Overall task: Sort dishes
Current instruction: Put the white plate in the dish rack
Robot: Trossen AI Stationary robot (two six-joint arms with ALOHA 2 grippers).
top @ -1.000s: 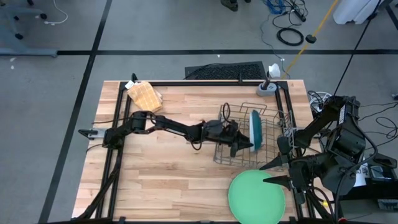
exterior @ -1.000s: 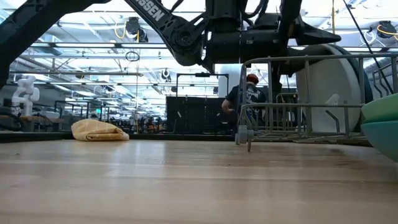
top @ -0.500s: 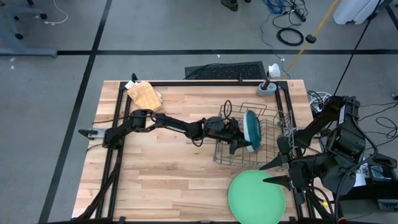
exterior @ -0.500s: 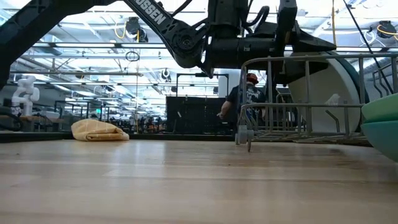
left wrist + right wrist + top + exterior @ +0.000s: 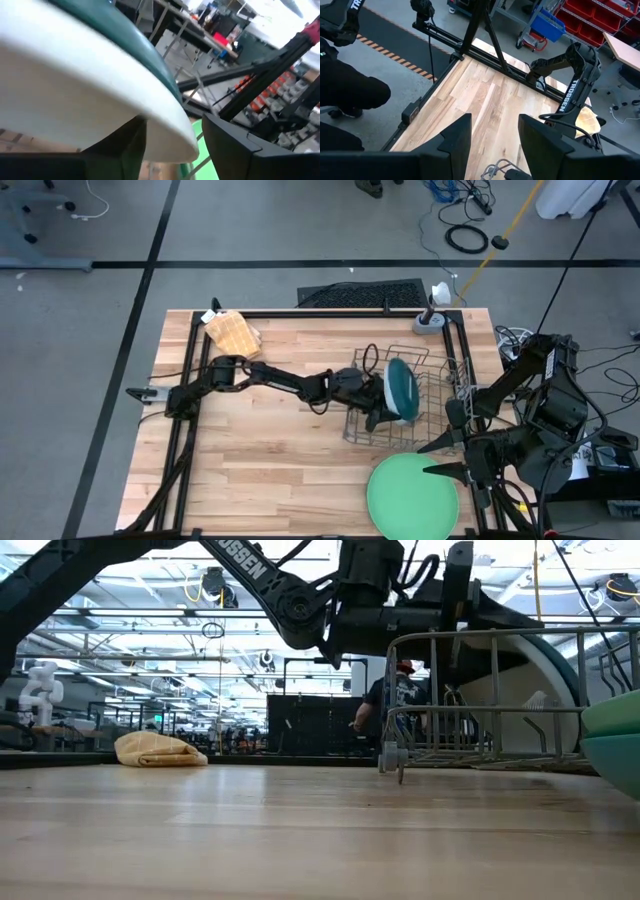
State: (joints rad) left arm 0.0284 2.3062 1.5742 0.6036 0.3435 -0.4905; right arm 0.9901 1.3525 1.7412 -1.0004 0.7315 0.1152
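The teal plate in the rack now leans flatter than before, and the left gripper has pulled back slightly, fingers apart beside it. The right gripper, fingers apart, waits above the light green plate at the table's near right corner.

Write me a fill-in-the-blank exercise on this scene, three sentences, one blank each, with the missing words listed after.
1. The teal plate leans inside the wire ____.
2. The left gripper is at that plate's rim, while the right gripper waits with its jaws ____.
3. The large light green plate lies flat on the wooden ____, near its front edge.

Missing words: rack; open; table
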